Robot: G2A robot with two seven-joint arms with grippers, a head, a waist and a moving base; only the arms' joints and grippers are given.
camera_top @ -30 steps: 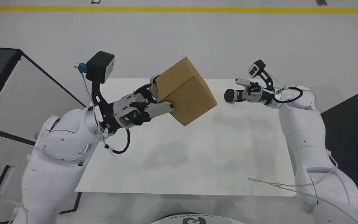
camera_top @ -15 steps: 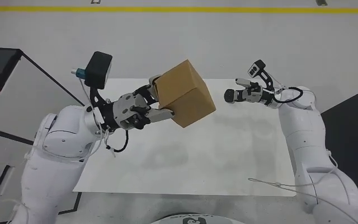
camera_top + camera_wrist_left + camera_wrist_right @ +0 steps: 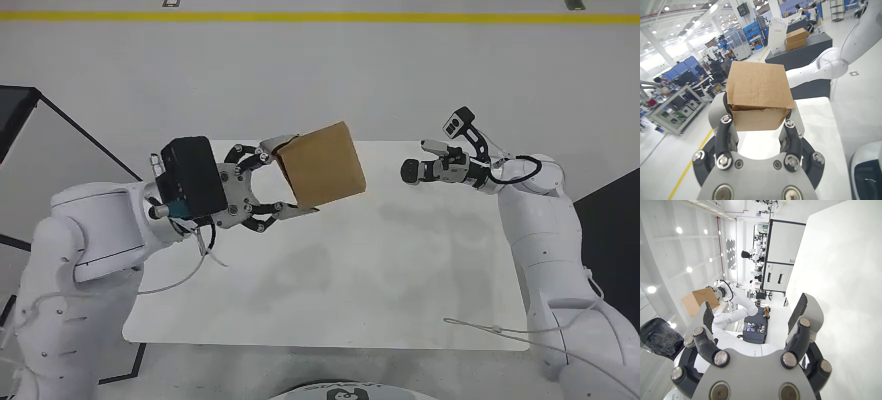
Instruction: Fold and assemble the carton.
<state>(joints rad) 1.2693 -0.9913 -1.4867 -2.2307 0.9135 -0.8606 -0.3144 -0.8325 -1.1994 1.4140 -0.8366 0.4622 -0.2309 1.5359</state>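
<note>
A brown cardboard carton (image 3: 322,165), folded into a closed cube, hangs in the air over the far left part of the white table (image 3: 400,270). My left gripper (image 3: 287,178) is shut on the carton, one finger on each side of its near end. In the left wrist view the carton (image 3: 758,89) sits between the two fingers (image 3: 723,108), with a slightly gapped flap seam facing the camera. My right gripper (image 3: 408,171) hovers at the far right of the table, open and holding nothing. The right wrist view shows its pads (image 3: 797,311) spread, with the carton (image 3: 698,300) far off.
A black frame stand (image 3: 40,130) is left of the table. A yellow floor line (image 3: 320,16) runs beyond the table. A thin cable (image 3: 490,330) lies near the table's front right corner.
My left arm has rotated its wrist and drawn back to the left, turning the carton and carrying it slightly left. The right arm has stayed still.
</note>
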